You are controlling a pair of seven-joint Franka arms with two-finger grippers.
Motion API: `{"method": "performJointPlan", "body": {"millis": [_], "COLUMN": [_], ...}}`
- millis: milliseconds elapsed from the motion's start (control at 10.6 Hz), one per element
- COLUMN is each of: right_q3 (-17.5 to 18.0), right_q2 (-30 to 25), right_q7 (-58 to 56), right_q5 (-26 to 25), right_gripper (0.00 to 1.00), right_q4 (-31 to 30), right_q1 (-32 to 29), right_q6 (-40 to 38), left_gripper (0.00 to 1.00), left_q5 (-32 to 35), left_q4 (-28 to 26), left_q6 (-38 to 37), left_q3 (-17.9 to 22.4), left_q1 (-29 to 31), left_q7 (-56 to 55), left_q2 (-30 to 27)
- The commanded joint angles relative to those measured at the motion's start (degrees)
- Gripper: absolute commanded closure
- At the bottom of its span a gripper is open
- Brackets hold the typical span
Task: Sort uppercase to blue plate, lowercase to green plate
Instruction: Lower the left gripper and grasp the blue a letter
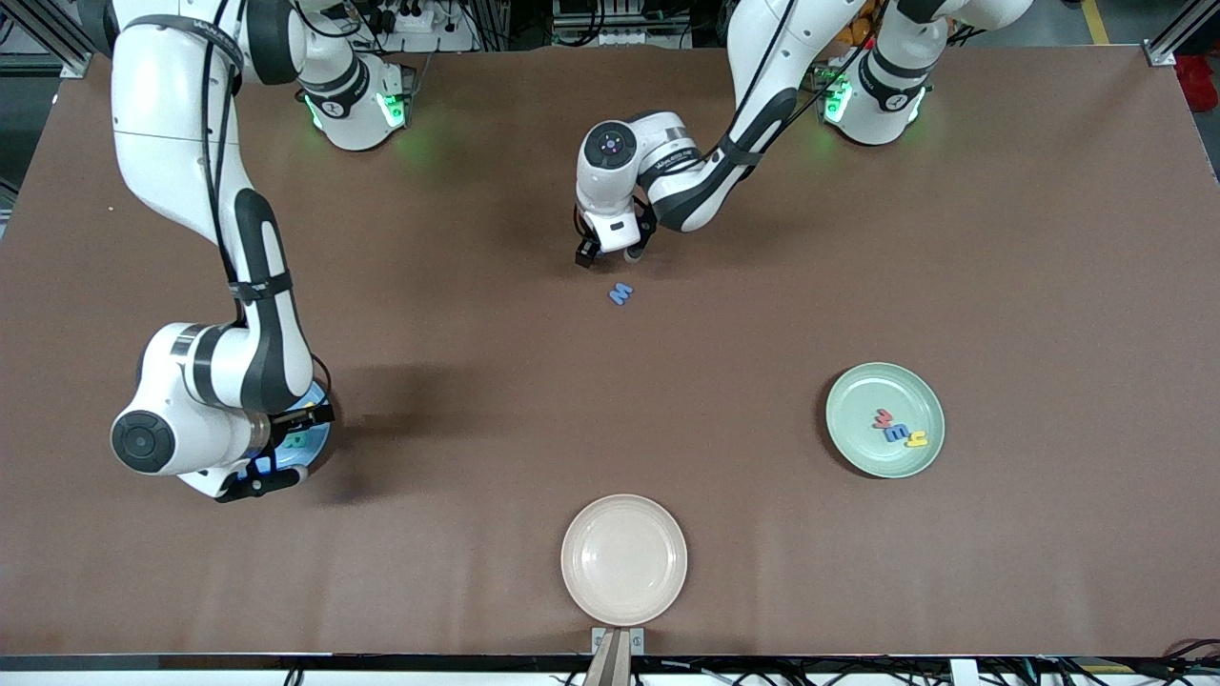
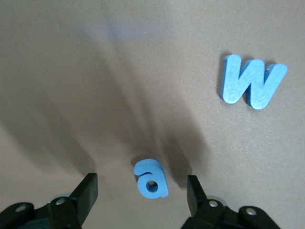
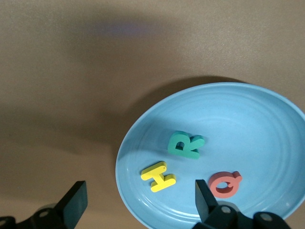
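Left gripper is low over the table middle, jaws apart, straddling the blue a without touching it. The a lies flat.

Risks:
- The foam is thin, so a high pinch may squirt it out or tip it.
- Going too low scrapes the fingertips on the table.
- The blue w lies just beside it, nearer the front camera, and a sideways nudge could knock it.

The a belongs on the green plate, which holds three letters.

Right gripper waits open and empty over the blue plate.
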Motion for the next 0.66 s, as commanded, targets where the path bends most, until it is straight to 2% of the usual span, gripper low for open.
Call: {"method": "performJointPlan", "body": {"millis": [0, 282, 376, 564], "right_q3": [0.65, 0.74, 0.65, 0.74], "right_q2": [-0.19, -0.19, -0.19, -0.19], "right_q7": [-0.94, -0.85, -0.85, -0.76], "right_q5": [0.69, 0.78, 0.78, 0.87], "right_gripper": [0.0, 0.0, 0.0, 0.0], "right_q4": [-0.11, -0.11, -0.11, -0.2], "right_q1": [-0.72, -0.37, -0.28, -0.28], "right_q6": [0.06, -0.12, -0.21, -0.21], "left_gripper": [0.34, 0.62, 0.67, 0.92], "left_q5": [2.24, 2.16, 2.25, 2.42], "left_q4": [1.51, 1.69, 1.69, 1.69], "left_q6": [0.42, 0.42, 0.42, 0.42], "left_q3": [0.24, 0.24, 0.24, 0.24], "left_q1": [-0.32, -0.32, -0.32, -0.32], "left_q7": [-1.19, -1.01, -0.92, -0.83], "left_q2": [1.03, 1.3, 1.39, 1.39]}}
